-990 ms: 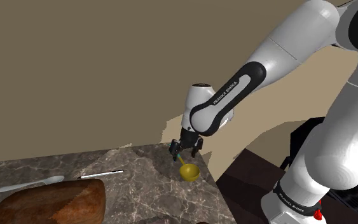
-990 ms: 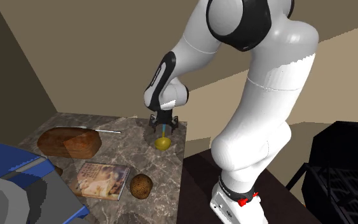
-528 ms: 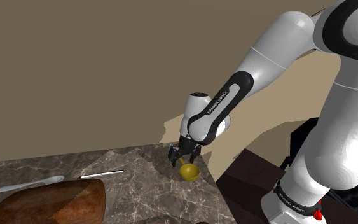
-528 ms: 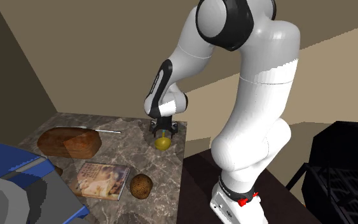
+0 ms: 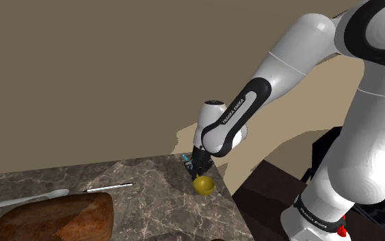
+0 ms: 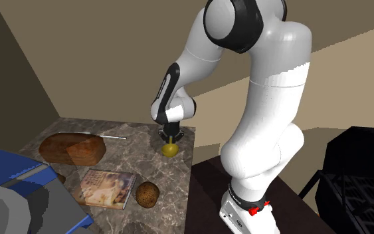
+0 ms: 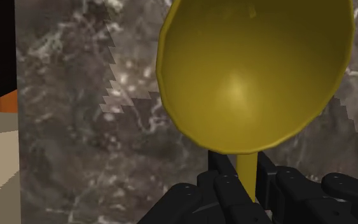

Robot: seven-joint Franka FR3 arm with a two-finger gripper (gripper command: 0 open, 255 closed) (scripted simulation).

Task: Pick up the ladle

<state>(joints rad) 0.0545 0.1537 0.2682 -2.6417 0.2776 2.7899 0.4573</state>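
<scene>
My white arm (image 5: 280, 68) reaches down to the far corner of the stone counter (image 5: 150, 198). In the shoulder view the brown bread (image 5: 47, 216) lies well apart, at 9 o'clock from the yellow ladle (image 5: 203, 184), and the counter edge is near at the ladle's 3 o'clock. The gripper (image 7: 244, 184) is closed tight on the thin handle (image 7: 247, 173), right by the bowl (image 7: 254, 70). My worry is that the smooth handle could slip as I lift. Then the ladle might fall off the edge.

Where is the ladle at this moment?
In the shoulder view the ladle is at the right end of the counter, its handle clasped in the jaws of the gripper.
</scene>
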